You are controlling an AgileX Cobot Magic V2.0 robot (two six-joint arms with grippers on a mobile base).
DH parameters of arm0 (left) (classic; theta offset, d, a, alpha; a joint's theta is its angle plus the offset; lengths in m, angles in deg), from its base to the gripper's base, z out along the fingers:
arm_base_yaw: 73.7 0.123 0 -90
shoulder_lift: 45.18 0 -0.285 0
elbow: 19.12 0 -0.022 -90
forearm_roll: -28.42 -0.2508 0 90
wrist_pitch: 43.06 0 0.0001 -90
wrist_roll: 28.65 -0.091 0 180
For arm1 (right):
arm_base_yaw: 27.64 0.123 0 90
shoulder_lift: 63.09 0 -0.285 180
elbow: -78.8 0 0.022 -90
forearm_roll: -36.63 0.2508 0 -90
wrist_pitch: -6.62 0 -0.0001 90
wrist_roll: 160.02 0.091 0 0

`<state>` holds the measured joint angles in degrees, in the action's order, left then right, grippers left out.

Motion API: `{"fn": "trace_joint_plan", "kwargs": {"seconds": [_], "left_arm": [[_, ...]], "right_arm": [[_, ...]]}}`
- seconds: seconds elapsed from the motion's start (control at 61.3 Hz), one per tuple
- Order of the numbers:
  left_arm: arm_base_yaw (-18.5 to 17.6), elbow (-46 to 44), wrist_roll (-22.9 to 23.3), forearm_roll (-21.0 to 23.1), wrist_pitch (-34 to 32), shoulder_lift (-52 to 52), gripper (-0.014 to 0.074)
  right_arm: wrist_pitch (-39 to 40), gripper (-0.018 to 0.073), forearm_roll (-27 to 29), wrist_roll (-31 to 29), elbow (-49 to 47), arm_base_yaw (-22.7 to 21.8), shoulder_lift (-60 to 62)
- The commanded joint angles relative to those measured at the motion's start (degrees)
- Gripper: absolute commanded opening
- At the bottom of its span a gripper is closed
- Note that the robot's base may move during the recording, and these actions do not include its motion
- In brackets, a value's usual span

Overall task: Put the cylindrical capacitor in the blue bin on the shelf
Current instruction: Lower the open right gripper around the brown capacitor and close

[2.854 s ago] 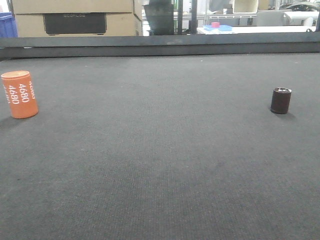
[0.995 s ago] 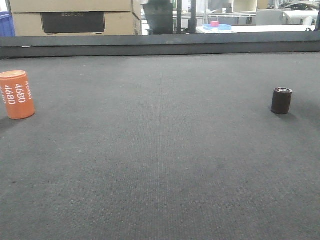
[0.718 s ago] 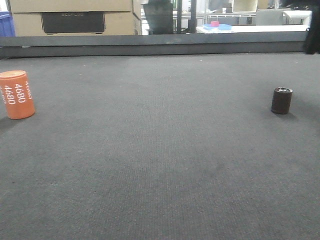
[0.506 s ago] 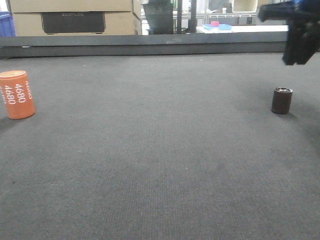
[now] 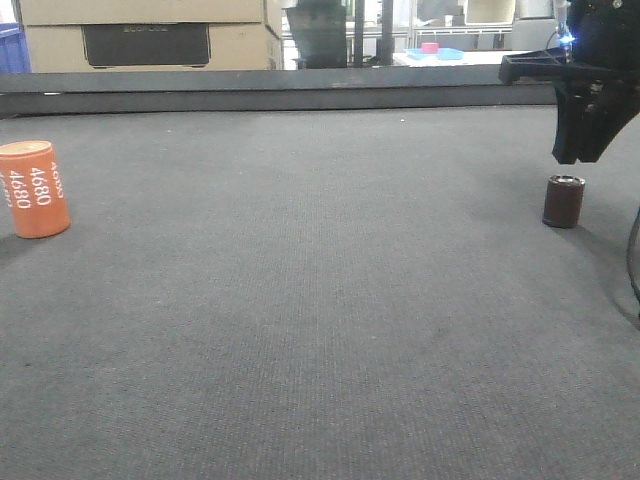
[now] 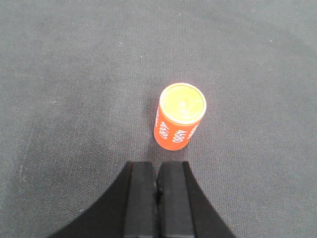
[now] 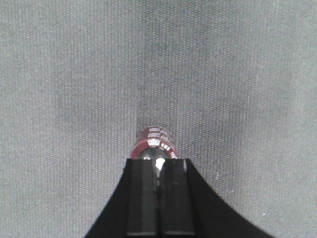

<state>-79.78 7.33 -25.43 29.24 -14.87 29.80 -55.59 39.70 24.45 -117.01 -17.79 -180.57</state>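
looking down the right wrist camera, you see the right gripper [image 7: 158,171] with its fingers pressed together on nothing, and the cylindrical capacitor [image 7: 154,143] upright on the grey mat [image 7: 74,74] just past the tips (partly hidden behind them). your left gripper [image 6: 158,171] is pinched closed and empty, the orange cylinder [image 6: 179,116] marked "4680" upright just beyond it. seen from the front, the cylindrical capacitor stands at the mat's right, just below the right gripper and well apart from the orange cylinder at far left, with cardboard boxes [image 5: 150,35] beyond.
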Motion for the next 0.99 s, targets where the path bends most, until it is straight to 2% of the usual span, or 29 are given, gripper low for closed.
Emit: {"fn": "trace_joint_plan", "kwargs": {"seconds": [0.0, 0.065, 0.114, 0.196, 0.979], "left_arm": [[0.12, -0.37, 0.25, 0.55, -0.07, -0.13, -0.0111], [0.12, -0.37, 0.25, 0.55, -0.07, -0.13, -0.0111], [0.12, -0.37, 0.25, 0.55, -0.07, -0.13, -0.0111], [0.12, -0.37, 0.25, 0.55, -0.07, -0.13, -0.0111], [0.12, -0.37, 0.25, 0.55, 0.83, -0.13, -0.0111]], "right_arm": [[0.02, 0.0091, -0.83, 0.03, -0.44, 0.00, 0.03], [0.71, 0.0237, -0.83, 0.03, -0.44, 0.00, 0.03], [2.21, 0.0312, -0.83, 0.03, -0.44, 0.00, 0.03], [5.13, 0.0367, -0.83, 0.03, -0.44, 0.00, -0.36], [0.98, 0.0350, -0.83, 0.03, -0.44, 0.00, -6.97]]}}
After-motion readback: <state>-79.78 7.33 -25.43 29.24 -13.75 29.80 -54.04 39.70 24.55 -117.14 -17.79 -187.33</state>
